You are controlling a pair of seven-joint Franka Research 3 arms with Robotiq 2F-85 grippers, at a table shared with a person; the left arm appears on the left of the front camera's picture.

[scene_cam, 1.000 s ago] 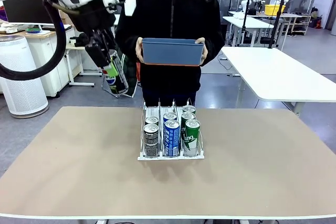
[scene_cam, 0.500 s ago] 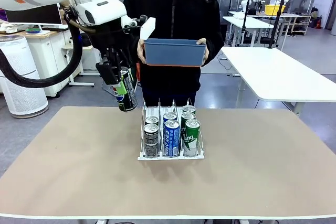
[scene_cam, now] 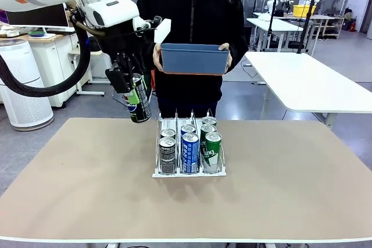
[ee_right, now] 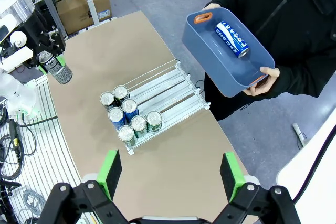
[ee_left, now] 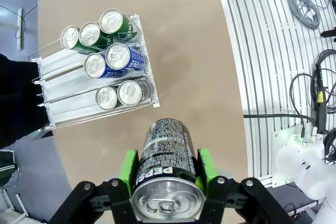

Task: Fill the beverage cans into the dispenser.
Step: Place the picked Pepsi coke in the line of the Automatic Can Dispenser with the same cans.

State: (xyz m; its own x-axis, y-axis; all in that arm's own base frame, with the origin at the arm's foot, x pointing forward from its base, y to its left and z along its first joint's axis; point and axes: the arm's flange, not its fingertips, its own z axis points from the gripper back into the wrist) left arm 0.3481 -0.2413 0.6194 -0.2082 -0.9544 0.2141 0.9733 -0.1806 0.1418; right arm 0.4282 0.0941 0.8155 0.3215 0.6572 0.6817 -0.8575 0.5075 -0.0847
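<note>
Left arm holds a black can up beside the rack.
On the table, the rack has 7 cans at its near end. The person holds a tub containing 1 blue can. The left gripper is clamped on a black can. The right gripper is spread wide, empty.

Pepsi can nearer the dispenser

Bright even indoor light, soft shadows, wrist-cam edges warped.
</note>
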